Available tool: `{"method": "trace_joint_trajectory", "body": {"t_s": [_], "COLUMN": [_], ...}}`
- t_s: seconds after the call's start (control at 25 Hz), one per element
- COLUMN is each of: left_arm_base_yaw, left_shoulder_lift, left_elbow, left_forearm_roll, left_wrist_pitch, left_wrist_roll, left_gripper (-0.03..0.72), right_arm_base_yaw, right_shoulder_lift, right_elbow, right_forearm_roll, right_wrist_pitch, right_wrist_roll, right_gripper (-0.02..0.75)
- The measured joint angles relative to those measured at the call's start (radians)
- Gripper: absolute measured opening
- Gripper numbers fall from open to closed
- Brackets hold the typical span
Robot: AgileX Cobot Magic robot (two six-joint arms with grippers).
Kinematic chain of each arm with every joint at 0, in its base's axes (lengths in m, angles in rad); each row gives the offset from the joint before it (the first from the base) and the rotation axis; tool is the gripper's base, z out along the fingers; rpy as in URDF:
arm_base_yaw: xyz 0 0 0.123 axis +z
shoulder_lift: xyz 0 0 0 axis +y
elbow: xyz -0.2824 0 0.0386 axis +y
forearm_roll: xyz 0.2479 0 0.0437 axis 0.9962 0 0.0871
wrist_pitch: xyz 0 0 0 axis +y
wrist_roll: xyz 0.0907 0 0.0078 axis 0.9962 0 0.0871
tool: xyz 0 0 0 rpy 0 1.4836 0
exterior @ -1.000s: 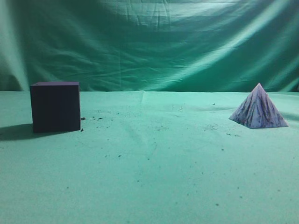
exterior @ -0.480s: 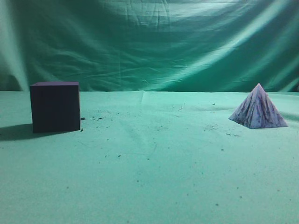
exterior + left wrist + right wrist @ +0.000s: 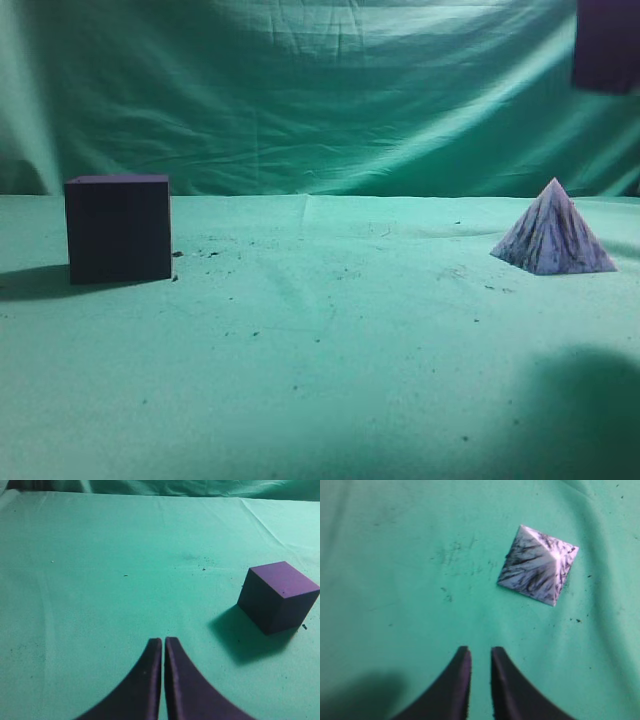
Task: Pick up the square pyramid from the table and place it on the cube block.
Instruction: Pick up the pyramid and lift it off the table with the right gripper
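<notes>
The square pyramid point(image 3: 552, 232), white-lilac with dark streaks, stands on the green table point(image 3: 330, 340) at the right. The dark purple-black cube block point(image 3: 119, 229) stands at the left. In the right wrist view my right gripper point(image 3: 480, 651) hovers above the cloth with a narrow gap between its jaws, empty; the pyramid point(image 3: 538, 566) lies ahead and to the right of it, apart. In the left wrist view my left gripper point(image 3: 163, 641) is shut and empty; the cube point(image 3: 278, 596) sits ahead and to the right of it.
A dark part of the right arm point(image 3: 607, 45) hangs in the top right corner of the exterior view, with its shadow on the cloth at the lower right. A wrinkled green cloth backdrop point(image 3: 320, 100) hangs behind the table.
A dark part of the right arm has come into the top right of the exterior view, and a shadow has appeared at the lower right. The cube and pyramid have not moved.
</notes>
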Motion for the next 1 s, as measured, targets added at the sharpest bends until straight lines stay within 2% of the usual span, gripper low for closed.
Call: {"method": "trace_joint_trajectory", "body": {"t_s": [0.12,0.24,0.32,0.36,0.72,1.0], "left_arm_base_yaw": [0.000,0.000,0.000,0.000,0.000,0.000], "left_shoulder_lift": [0.000,0.000,0.000,0.000,0.000,0.000], "left_elbow": [0.000,0.000,0.000,0.000,0.000,0.000], "left_forearm_roll": [0.000,0.000,0.000,0.000,0.000,0.000], "left_wrist_pitch": [0.000,0.000,0.000,0.000,0.000,0.000], "left_wrist_roll": [0.000,0.000,0.000,0.000,0.000,0.000], "left_gripper": [0.000,0.000,0.000,0.000,0.000,0.000], "right_arm_base_yaw": [0.000,0.000,0.000,0.000,-0.002,-0.064], "right_shoulder_lift": [0.096,0.161,0.192,0.208,0.381,0.484], "right_elbow": [-0.034,-0.061,-0.066,-0.071,-0.153,-0.215], "right_forearm_roll": [-0.037,-0.093,-0.146,-0.172,-0.214,-0.108], "right_wrist_pitch": [-0.010,-0.015,-0.027,-0.032,-0.056,-0.082], "right_wrist_roll": [0.065,0.180,0.254,0.281,0.323,0.322], "right_gripper": [0.290,0.524,0.619,0.643,0.629,0.629]}}
